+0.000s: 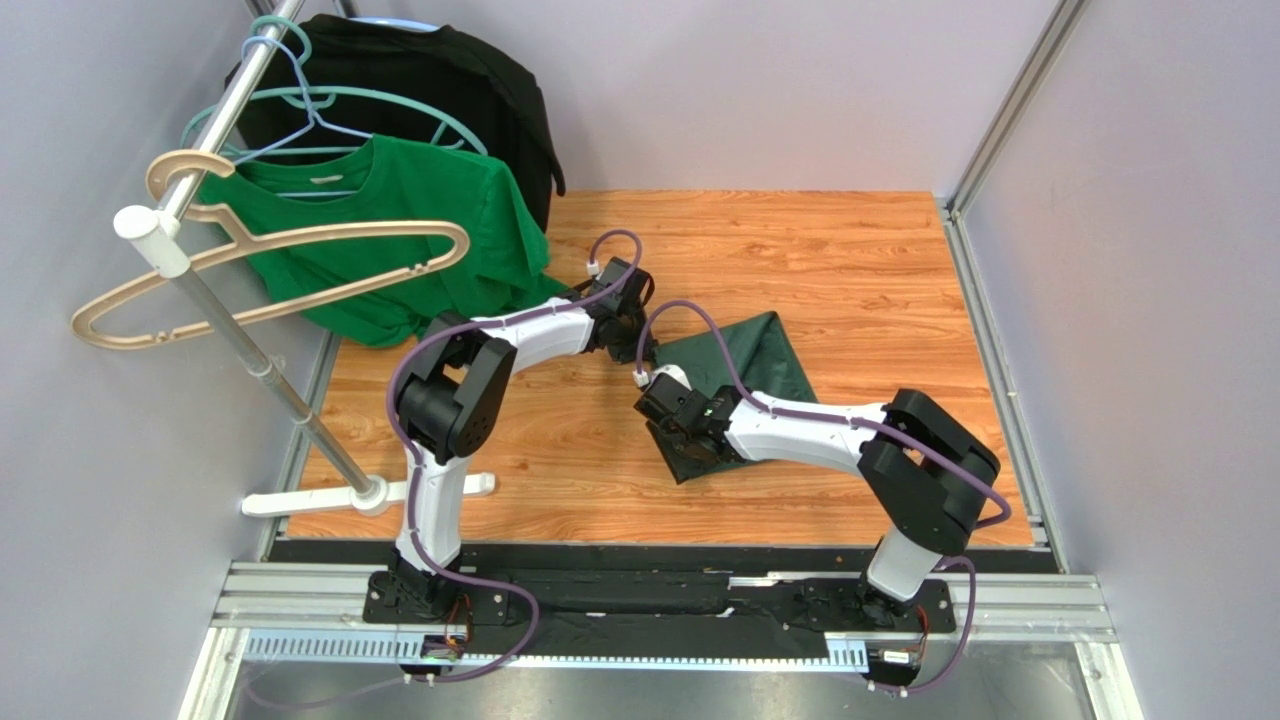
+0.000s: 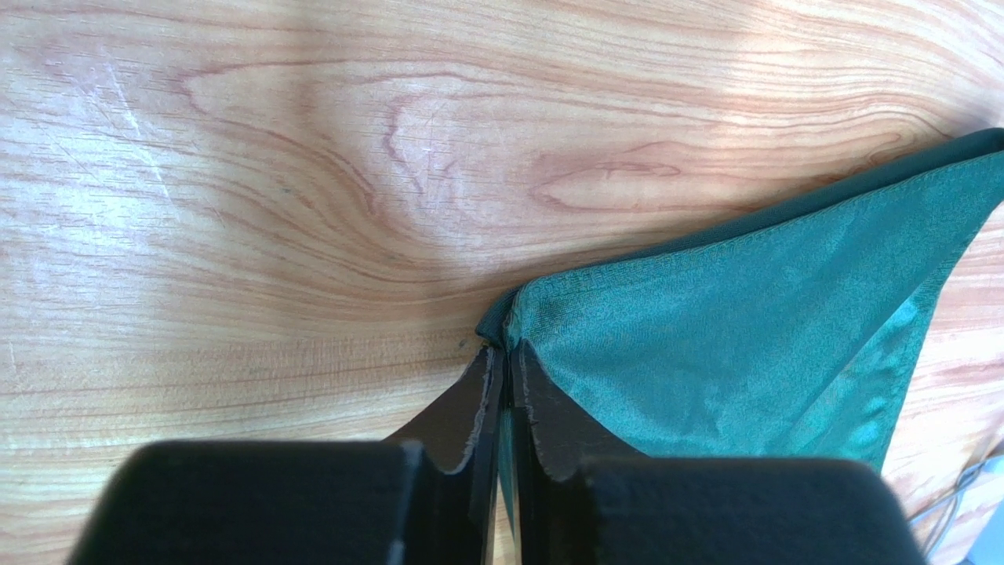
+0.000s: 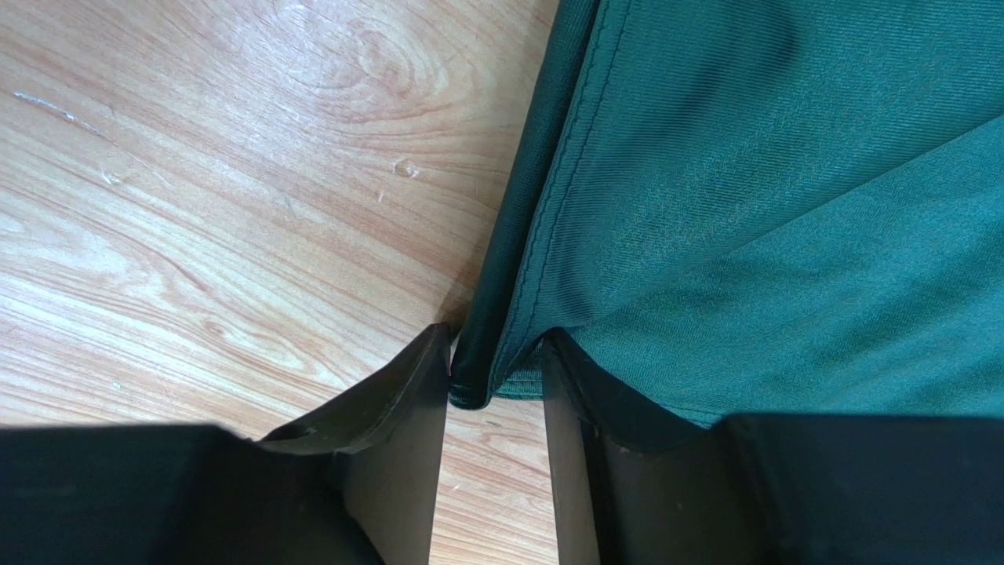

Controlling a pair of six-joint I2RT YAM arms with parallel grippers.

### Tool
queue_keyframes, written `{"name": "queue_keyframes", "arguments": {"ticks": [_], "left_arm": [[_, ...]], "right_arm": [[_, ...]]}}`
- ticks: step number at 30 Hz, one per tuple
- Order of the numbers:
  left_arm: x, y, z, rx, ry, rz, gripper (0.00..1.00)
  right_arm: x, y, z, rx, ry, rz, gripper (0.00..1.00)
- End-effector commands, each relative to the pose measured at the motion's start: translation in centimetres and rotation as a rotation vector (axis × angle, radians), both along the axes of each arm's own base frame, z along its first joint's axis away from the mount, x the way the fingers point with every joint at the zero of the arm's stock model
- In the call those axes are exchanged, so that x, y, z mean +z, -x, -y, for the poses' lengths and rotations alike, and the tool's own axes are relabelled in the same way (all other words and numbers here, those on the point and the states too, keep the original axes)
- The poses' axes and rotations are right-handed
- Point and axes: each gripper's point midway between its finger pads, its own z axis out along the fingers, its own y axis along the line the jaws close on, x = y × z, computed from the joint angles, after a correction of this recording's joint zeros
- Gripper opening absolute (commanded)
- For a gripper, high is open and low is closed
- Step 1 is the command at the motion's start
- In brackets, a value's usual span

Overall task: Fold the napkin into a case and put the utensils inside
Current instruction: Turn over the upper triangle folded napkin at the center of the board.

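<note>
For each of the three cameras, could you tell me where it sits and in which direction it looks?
Top external: fixed above and behind the robot, looking down on the table; the left arm and right arm show whole.
Left wrist: on the left arm, looking down past the left gripper, shut on a corner of the napkin.
Right wrist: on the right arm, looking down past the right gripper, open around the napkin's hem.
Shared: both wrist views show the same napkin on the table.

Left arm (image 1: 534, 333), right arm (image 1: 796, 428): white links, black joints, purple cables (image 1: 673, 306); gripper fingers (image 3: 389, 412) perhaps dark-brown.
</note>
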Motion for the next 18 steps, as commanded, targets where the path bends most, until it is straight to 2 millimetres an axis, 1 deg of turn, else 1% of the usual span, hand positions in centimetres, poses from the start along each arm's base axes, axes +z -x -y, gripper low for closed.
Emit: {"name": "queue_keyframes", "arguments": {"ticks": [1,2,4,8,9,11,12,14,17,18], "left_arm": [[-0.1,0.1,-0.4,-0.021,-0.033,0.015,0.08],[-0.2,0.1,-0.4,-0.023,-0.034,0.015,0.07],[-0.2,0.1,-0.2,-0.031,-0.032,0.015,0.06],[-0.6,0.0,-0.2,-0.034,-0.037,0.015,0.04],[-0.6,0.0,-0.2,-0.039,-0.040,0.017,0.04],[-0.6,0.0,-0.1,-0.042,-0.039,0.020,0.03],[-0.5,-0.2,-0.1,-0.045,-0.041,0.024,0.02],[-0.5,-0.2,-0.1,-0.047,-0.039,0.026,0.01],[-0.2,-0.2,-0.1,-0.052,-0.042,0.028,0.00],[-0.1,-0.3,-0.2,-0.052,-0.045,0.029,0.00]], "right_arm": [[-0.6,-0.6,0.2,-0.032,0.013,0.024,0.36],[-0.9,-0.5,0.4,-0.037,0.017,0.020,0.35],[-1.1,-0.6,0.5,-0.047,0.020,0.012,0.30],[-1.2,-0.7,0.9,-0.060,0.022,0.007,0.22],[-1.4,-0.6,1.3,-0.066,0.025,0.000,0.17],[-1.6,-0.5,1.3,-0.064,0.016,-0.008,0.12],[-1.7,-0.3,1.3,-0.058,0.013,-0.019,0.07],[-1.6,0.0,0.7,-0.046,-0.016,-0.037,0.00],[-0.9,0.0,-0.5,-0.026,-0.068,-0.041,0.00],[-0.3,-0.1,-0.8,-0.023,-0.089,-0.034,0.00]]}}
